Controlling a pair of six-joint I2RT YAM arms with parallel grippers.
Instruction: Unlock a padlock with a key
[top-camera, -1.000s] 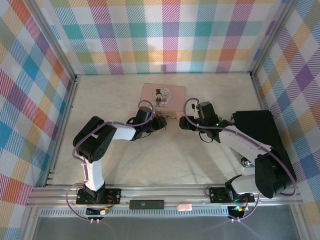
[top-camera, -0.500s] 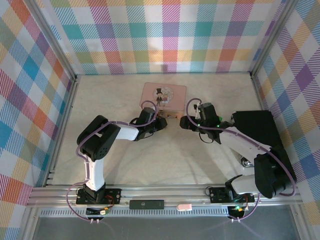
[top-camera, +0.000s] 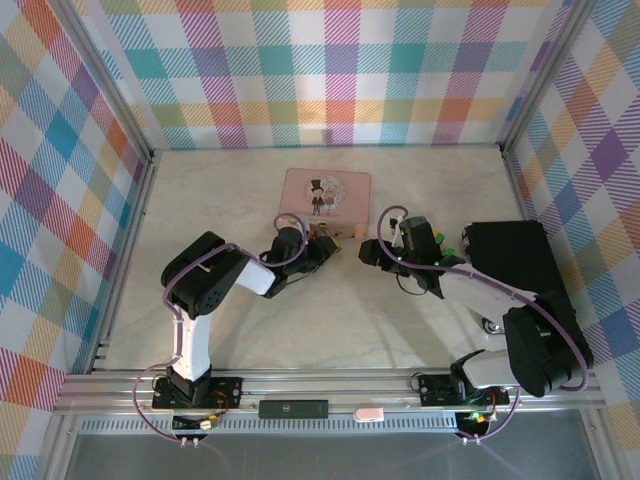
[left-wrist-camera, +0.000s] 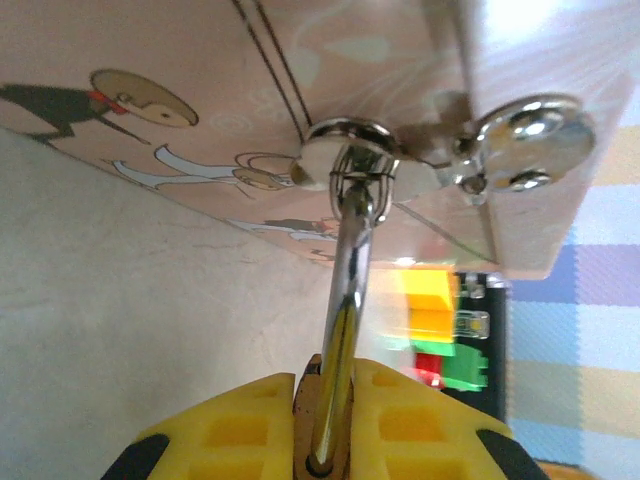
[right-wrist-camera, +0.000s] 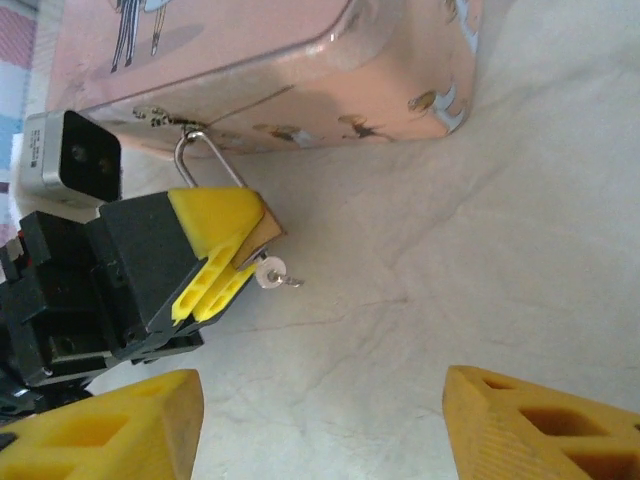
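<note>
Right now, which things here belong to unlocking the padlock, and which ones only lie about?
For the job:
- padlock, hooked on the pink box
- small key, at the padlock's body

Lying about:
- black object on the right side

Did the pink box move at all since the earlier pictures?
Yes. The pink box sits slightly further to the front and left on the table, with a slightly bigger gap between it and the back wall than before.
</note>
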